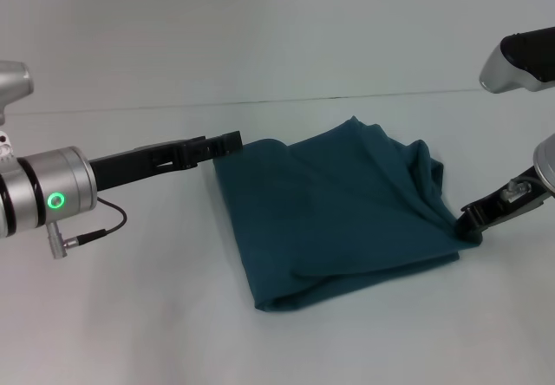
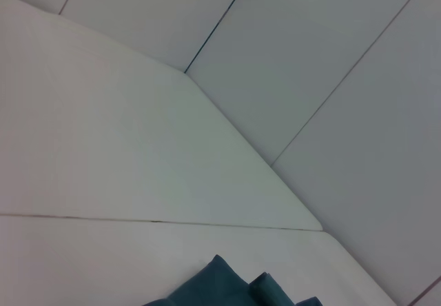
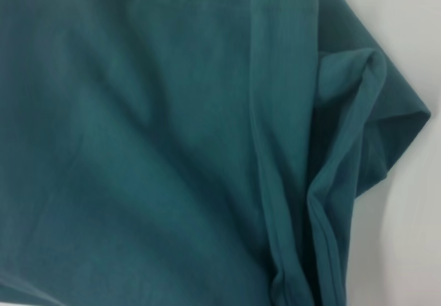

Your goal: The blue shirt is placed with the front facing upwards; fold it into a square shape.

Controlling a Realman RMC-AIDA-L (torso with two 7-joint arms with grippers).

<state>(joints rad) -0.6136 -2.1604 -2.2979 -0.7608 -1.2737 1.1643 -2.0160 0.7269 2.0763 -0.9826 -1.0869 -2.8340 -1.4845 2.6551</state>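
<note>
The blue shirt [image 1: 338, 212] lies folded into a rough rectangle at the table's middle, plain teal side up, no lettering showing. My left gripper [image 1: 227, 143] reaches in from the left and hovers above the shirt's far left corner. At the near right corner my right gripper [image 1: 469, 222] is shut on the cloth, which bunches into ridges and is drawn toward it. The right wrist view is filled with the shirt [image 3: 172, 147], its layered hems stacked along one side. Only a small peak of the shirt [image 2: 227, 285] shows in the left wrist view.
The white table [image 1: 130, 316] spreads around the shirt on all sides. Its far edge meets a pale wall [image 1: 260, 29]. Part of the right arm's grey housing [image 1: 520, 60] hangs at the upper right.
</note>
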